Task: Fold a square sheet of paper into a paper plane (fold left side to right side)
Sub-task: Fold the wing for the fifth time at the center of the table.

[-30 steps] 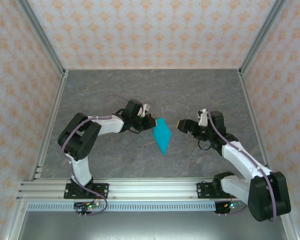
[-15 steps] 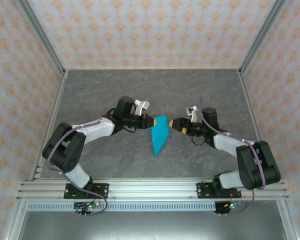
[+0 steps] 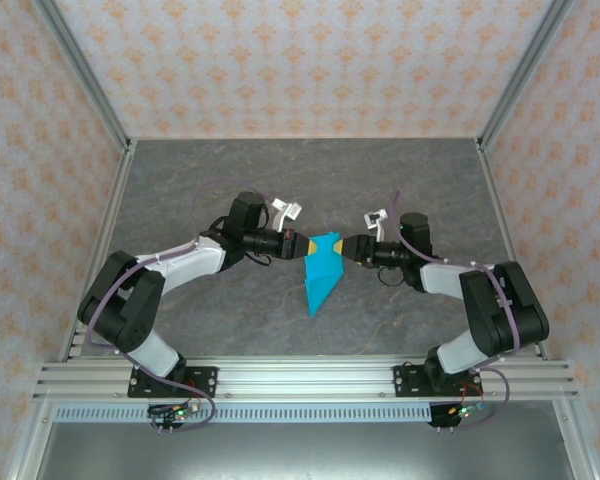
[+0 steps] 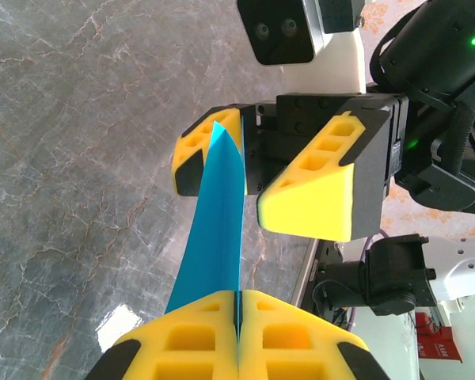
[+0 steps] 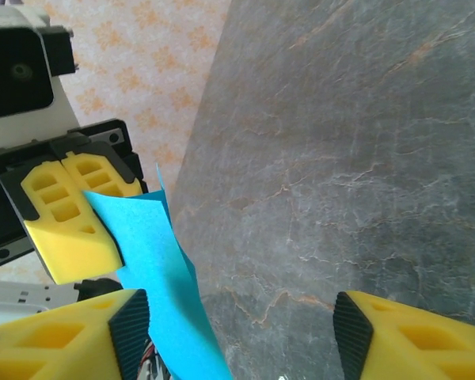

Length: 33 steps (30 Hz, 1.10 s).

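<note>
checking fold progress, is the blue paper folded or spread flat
Folded: the paper is a narrow pointed shape pinched in the shut left hand.

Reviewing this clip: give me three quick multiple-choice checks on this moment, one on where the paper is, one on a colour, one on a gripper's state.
1. Where is the paper?
A. off to the far left
B. between the left gripper and the right gripper
C. off to the far right

2. What colour are the fingers?
A. yellow
B. red
C. green

3. What is the left gripper doing?
A. standing wide open
B. shut on the paper
C. shut on nothing

Answers:
1. B: the top view shows the sheet spanning the two tips.
2. A: both wrist views show yellow fingers.
3. B: the left wrist view shows its fingers pressed together on the sheet's edge.
</note>
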Available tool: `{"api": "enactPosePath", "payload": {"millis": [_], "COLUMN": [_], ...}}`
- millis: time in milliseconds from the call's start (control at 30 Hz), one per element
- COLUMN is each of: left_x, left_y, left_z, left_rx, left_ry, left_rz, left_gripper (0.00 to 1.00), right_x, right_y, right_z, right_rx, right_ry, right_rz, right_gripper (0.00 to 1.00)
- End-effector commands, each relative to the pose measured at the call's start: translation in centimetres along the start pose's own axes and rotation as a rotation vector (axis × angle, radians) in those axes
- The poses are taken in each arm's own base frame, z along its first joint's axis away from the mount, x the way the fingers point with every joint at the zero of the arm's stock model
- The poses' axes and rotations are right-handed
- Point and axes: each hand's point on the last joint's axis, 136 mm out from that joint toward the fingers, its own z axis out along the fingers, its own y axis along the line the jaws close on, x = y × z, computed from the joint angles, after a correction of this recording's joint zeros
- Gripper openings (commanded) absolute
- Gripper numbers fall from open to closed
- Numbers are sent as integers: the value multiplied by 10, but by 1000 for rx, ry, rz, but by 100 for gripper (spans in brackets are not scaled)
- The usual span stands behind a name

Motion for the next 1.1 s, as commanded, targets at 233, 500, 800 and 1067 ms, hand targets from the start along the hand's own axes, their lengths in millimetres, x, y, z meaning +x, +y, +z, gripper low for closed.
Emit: {"api": "enactPosePath", "payload": {"millis": [233, 500, 800, 1067], "left_x": [-6, -4, -1, 0], "left_y": [-6, 13, 29, 33], "left_z": [-1, 5, 11, 14], "left_rx": [28, -29, -71, -68], "left_ry": [-12, 0, 19, 26], "left_rz": [40, 3, -18, -28], "left_gripper": [0, 0, 0, 0], "right_x": [0, 9, 18, 18], "right_y": [18, 13, 5, -2], "right_z": [7, 5, 2, 3], "right_rx": [-78, -39, 15, 63], "right_ry": [39, 57, 78, 89], "right_rz": [-79, -80, -69, -32], "right_gripper": [42, 27, 21, 19]}}
